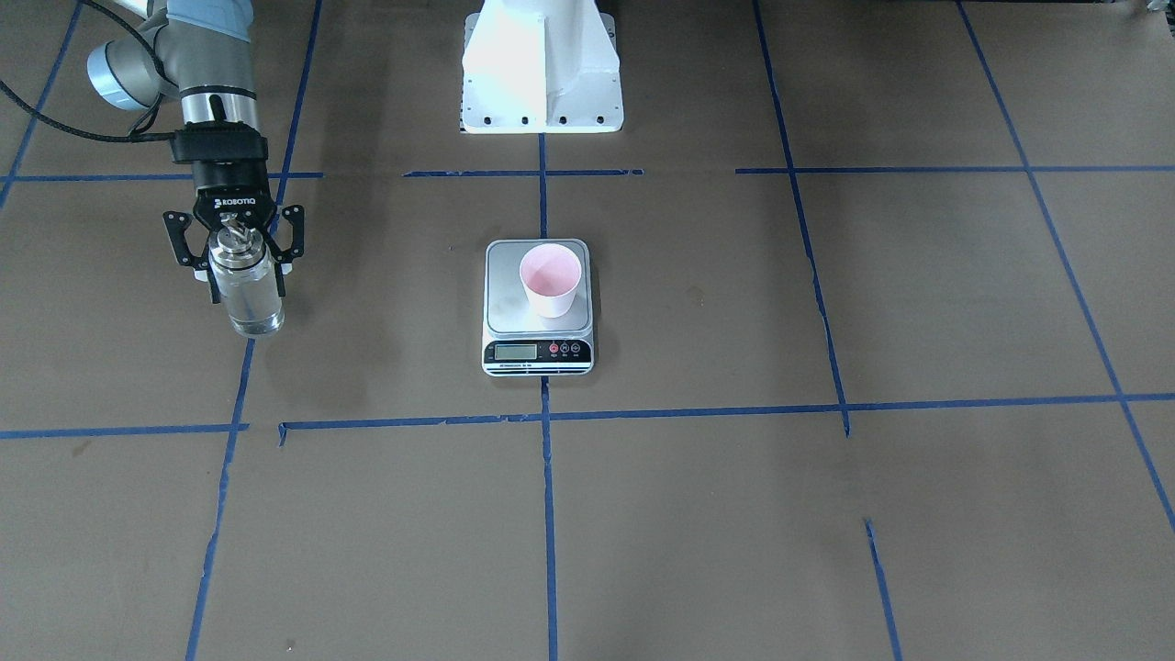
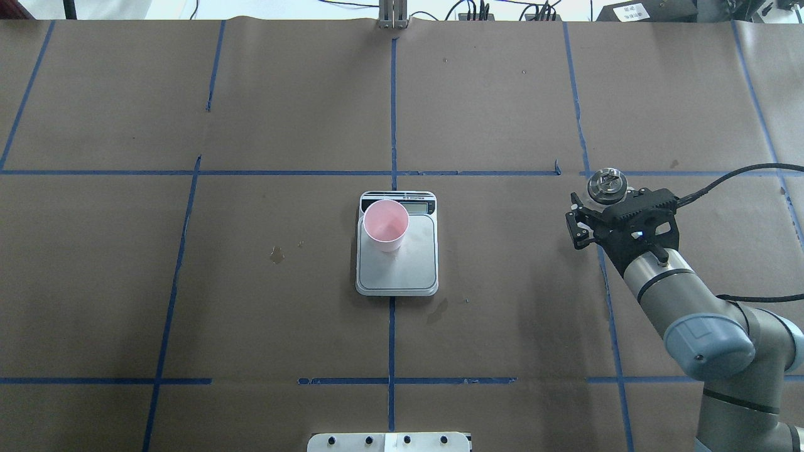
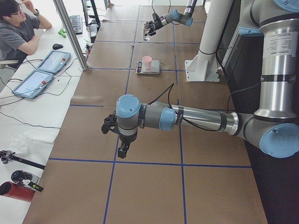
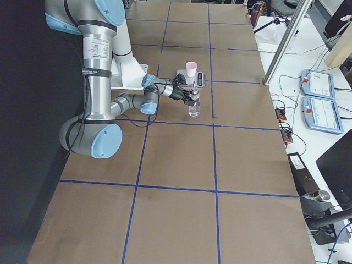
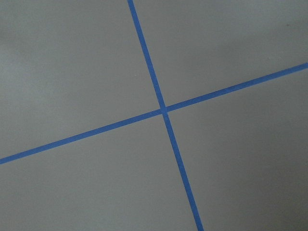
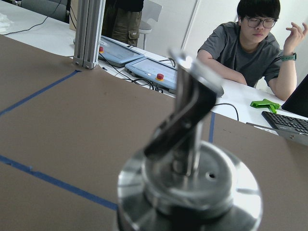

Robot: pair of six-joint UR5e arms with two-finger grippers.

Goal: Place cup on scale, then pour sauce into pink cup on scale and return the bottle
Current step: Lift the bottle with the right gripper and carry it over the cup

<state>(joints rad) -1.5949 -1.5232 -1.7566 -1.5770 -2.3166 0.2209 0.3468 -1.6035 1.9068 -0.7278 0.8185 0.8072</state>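
Note:
The pink cup [image 1: 551, 280] stands upright on the silver scale [image 1: 509, 303], towards the platform's display end [image 2: 408, 270]. Whether the cup holds any clear sauce I cannot make out. The clear glass bottle [image 1: 246, 296] with its metal spout [image 6: 190, 115] is upright far out on my right side, its base clear of the table. My right gripper [image 1: 245, 280] comes in from the side and is shut on the bottle just below the collar. My left gripper [image 3: 114, 140] hangs over bare table far from the scale; I cannot tell whether it is open or shut.
The white robot base [image 1: 542, 73] stands behind the scale. Blue tape lines [image 5: 163, 110] cross the brown table cover. An operator [image 6: 255, 43] sits at a side desk with tablets [image 3: 42, 70], beyond the table's far edge.

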